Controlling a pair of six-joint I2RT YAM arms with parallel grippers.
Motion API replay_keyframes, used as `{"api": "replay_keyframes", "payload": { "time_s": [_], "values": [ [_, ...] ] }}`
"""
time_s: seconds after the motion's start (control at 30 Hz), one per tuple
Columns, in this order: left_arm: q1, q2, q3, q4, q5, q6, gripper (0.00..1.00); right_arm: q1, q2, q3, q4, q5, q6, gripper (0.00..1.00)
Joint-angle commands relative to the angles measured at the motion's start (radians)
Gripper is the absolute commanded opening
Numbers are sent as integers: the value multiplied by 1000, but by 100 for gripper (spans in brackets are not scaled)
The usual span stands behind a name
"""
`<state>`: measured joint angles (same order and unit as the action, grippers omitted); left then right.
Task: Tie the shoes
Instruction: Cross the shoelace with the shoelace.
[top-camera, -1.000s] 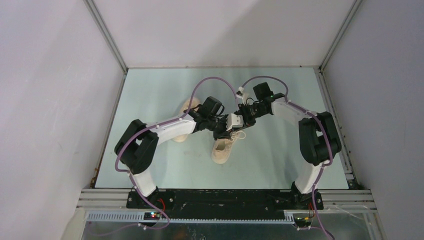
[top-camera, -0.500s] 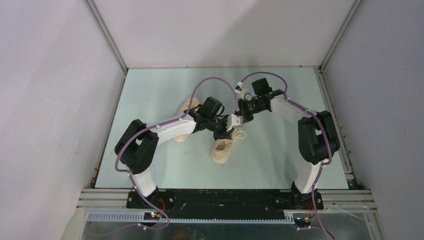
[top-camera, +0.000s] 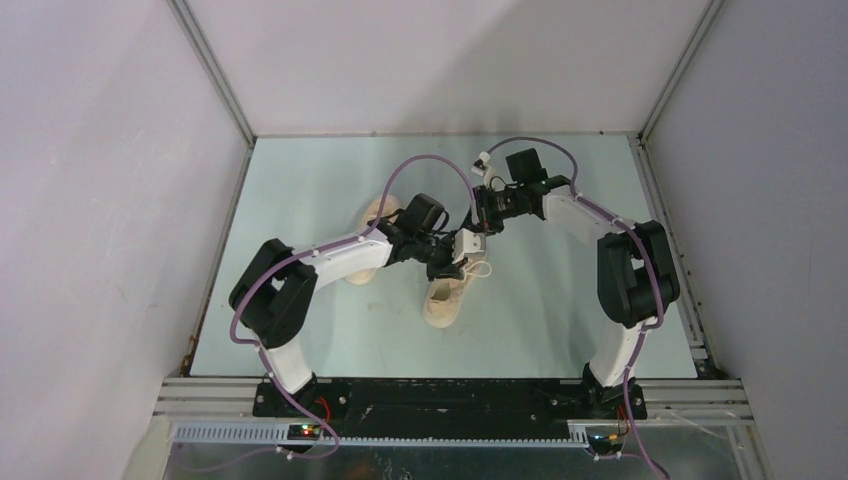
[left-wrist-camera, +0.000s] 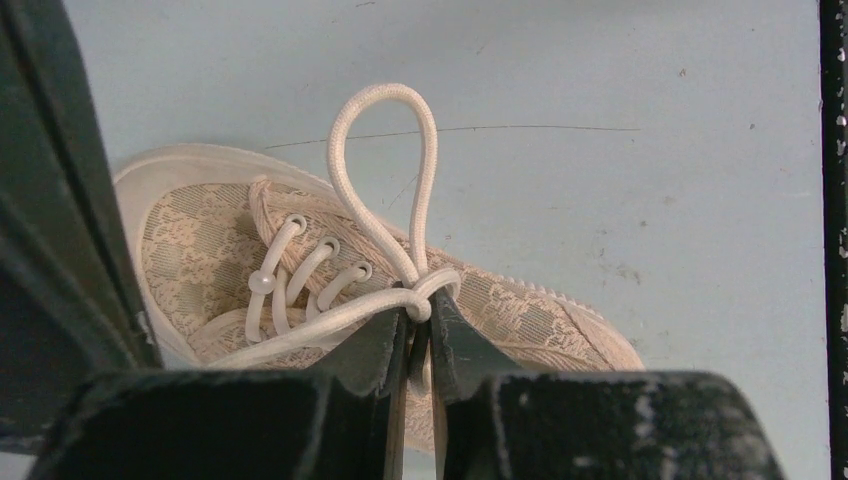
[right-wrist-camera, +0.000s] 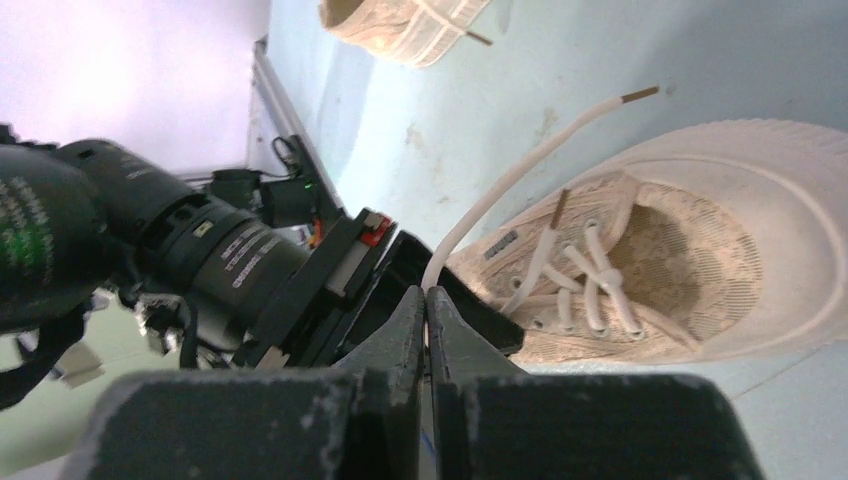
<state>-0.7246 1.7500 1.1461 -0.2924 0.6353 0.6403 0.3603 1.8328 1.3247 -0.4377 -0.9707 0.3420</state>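
**A:** What does the overhead camera give you?

**B:** The left arm (top-camera: 340, 255) and right arm (top-camera: 575, 215) bend inward. Their ends meet over the near sneaker (top-camera: 445, 298), which lies near the middle of the pale blue table (top-camera: 300, 200). The far sneaker (top-camera: 378, 208) lies to its left and farther back, partly under the left arm. The jaws are too small in that view to read.

**A:** And the left wrist camera?

**B:** It shows what the overhead cannot. The left gripper (left-wrist-camera: 420, 325) has its fingers nearly together, pinching the base of a lace loop (left-wrist-camera: 384, 92). The loop stands up off the near sneaker. A second off-white strand wraps across the loop's base right at the fingertips. The cream fabric has a lace pattern. The crossed lacing through the eyelets lies just left of the grip.

**A:** And the right wrist camera?

**B:** The right gripper (right-wrist-camera: 428, 300) has its fingers pressed together on a lace strand (right-wrist-camera: 600, 113). The strand rises from the tips and ends in a brown aglet (right-wrist-camera: 640, 95). The near sneaker fills the right side, with its opening and lacing in plain view. An edge of the far sneaker shows at the top. The left gripper's black body sits just left of the right fingertips.
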Motion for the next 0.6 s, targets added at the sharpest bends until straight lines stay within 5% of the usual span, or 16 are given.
{"api": "replay_keyframes", "payload": {
  "time_s": [0.0,0.27,0.4,0.57],
  "values": [
    [-7,-49,8,-12,23,35,13,27,19,73,-40,116,-18,6],
    [-4,-57,2,-16,47,41,13,76,83,152,-144,370,-102,2],
    [9,-54,1,3,57,10,13,93,101,192,-198,429,-144,37],
    [38,-48,2,18,80,-17,13,54,31,195,-227,442,-187,48]
  ]
}}
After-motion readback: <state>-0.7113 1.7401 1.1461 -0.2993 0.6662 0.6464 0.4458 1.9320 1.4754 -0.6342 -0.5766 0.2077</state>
